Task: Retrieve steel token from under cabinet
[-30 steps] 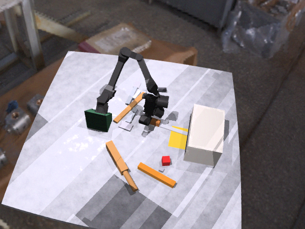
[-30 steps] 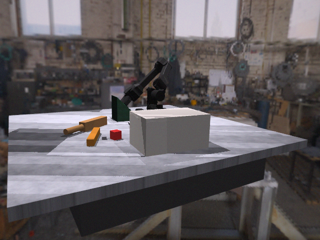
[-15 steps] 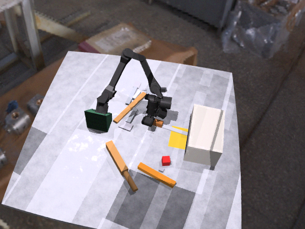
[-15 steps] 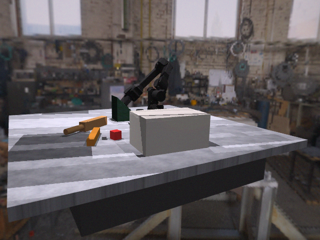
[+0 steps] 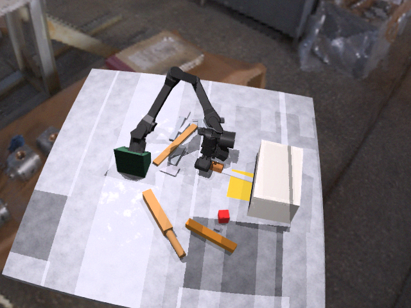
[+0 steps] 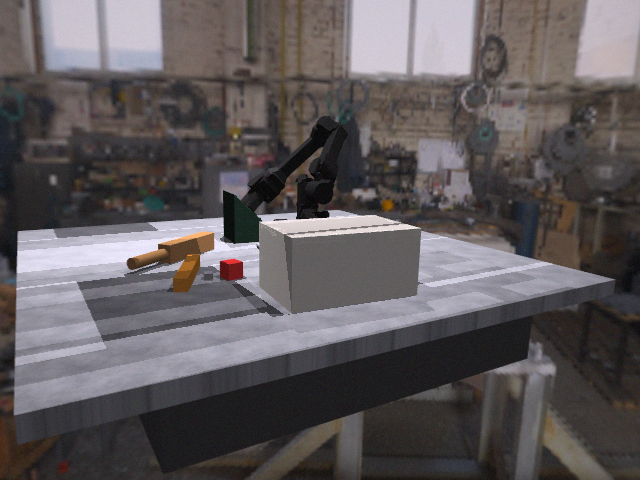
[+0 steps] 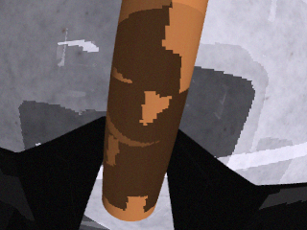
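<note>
My gripper (image 5: 210, 165) (image 7: 138, 129) is shut on the orange handle (image 5: 217, 167) (image 7: 144, 110) of a tool with a thin pale blade (image 5: 242, 176). The blade runs across the yellow marked area (image 5: 239, 188) to the front edge of the cream cabinet (image 5: 277, 172) (image 6: 354, 268). Its far end is hidden at the cabinet, so I cannot tell how far under it reaches. The steel token is not visible, and the vent slots do not show in either the top or the exterior view.
A red cube (image 5: 223, 215) (image 6: 231, 269), a small grey piece (image 5: 218, 229) (image 6: 208, 276) and an orange bar (image 5: 210, 235) (image 6: 186, 273) lie beyond the marked area's near side. A thick orange paddle (image 5: 157, 210) (image 6: 187, 247) and another orange bar (image 5: 175, 144) lie nearer the green arm base (image 5: 131, 162) (image 6: 238, 222).
</note>
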Tool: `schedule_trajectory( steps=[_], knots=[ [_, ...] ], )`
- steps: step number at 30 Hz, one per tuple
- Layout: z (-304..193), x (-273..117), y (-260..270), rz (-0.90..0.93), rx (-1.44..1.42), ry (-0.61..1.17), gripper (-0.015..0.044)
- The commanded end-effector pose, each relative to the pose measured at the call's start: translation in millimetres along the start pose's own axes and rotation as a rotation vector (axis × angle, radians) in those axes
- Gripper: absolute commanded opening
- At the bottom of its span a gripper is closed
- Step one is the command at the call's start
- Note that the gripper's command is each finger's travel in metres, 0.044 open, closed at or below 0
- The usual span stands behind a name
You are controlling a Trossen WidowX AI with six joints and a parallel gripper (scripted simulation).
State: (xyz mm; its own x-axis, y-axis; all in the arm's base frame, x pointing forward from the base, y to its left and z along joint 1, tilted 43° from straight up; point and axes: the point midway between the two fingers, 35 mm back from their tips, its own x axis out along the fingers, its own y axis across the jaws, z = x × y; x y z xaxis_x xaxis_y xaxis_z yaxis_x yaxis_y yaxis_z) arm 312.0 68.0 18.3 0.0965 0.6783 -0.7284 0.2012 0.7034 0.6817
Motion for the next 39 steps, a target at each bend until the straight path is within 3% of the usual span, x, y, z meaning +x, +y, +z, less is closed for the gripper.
schedule_trajectory(
  steps=[1, 39],
  knots=[
    [6, 0, 1, 0.004, -0.006, 0.0, 0.0],
    [46, -1, 0, 0.004, -0.008, -0.002, 0.0]
  ],
)
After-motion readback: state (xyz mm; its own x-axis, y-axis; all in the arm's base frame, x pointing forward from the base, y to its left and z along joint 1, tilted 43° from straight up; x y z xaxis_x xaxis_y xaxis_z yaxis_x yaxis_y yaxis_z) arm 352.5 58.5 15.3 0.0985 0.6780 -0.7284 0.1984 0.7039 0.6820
